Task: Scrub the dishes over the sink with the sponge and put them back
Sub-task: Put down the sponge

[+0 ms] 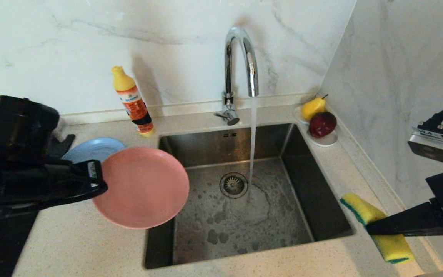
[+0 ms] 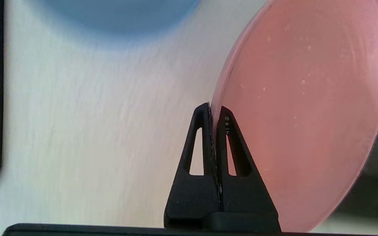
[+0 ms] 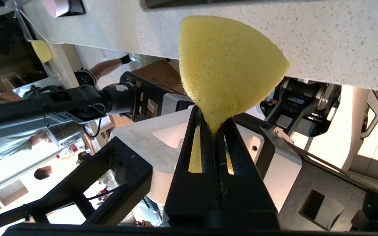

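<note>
A: Plate, salmon-pink (image 1: 142,187): clamped by its rim in the left gripper (image 1: 97,181), held above the left edge of the sink (image 1: 190,154), partly over the bench (image 1: 71,242).

B: Left wrist view: jaws pressed together on the rim; droplets on the plate face, which the head view does not show.

A: Plate, grey-blue (image 1: 90,149): on the bench behind the pink one, partly covered by it.

B: Sponge (image 1: 375,225), yellow with a green layer: pinched at its middle by the right gripper (image 1: 371,229), over the bench at the sink's right edge. The green layer shows only in the head view; the right wrist view gives the yellow foam bulging beyond the clamped jaws.

A: Tap (image 1: 240,61), chrome gooseneck: running, the stream landing just beside the drain strainer (image 1: 233,184).

B: Detergent bottle (image 1: 132,100): leaning at the wall, left of the tap.

A: Saucer (image 1: 323,139): far right corner, carrying a pear (image 1: 313,107) and a dark red apple (image 1: 322,124).
</note>
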You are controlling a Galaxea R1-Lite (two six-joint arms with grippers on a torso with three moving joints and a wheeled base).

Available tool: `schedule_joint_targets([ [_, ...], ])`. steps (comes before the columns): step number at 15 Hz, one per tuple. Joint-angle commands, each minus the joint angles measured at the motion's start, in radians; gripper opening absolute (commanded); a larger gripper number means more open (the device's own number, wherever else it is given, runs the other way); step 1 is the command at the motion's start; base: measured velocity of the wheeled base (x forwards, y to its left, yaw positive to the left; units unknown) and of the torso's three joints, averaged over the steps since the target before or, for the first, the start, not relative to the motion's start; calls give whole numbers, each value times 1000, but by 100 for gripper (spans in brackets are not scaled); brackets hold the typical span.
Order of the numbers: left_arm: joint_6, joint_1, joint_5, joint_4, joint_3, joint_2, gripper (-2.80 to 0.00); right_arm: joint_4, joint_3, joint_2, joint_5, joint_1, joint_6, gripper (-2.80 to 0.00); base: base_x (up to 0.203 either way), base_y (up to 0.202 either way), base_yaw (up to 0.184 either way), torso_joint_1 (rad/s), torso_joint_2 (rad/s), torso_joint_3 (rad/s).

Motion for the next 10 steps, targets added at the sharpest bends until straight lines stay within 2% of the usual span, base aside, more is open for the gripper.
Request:
schedule_joint_targets([
  [1,-31,129,-159,162,-2,-111,-280,-6,15,2,4,0,2,-280,0,0,0,0,0,0],
  [3,-28,210,-191,225,23,-148,-280,-37,24,21,3,0,3,-280,0,0,0,0,0,0],
  [7,-17,328,-193,235,139,-186,-280,-48,19,34,3,0,2,-280,0,0,0,0,0,0],
  [10,23,418,-193,225,214,-143,-280,-60,25,47,5,0,2,-280,0,0,0,0,0,0],
])
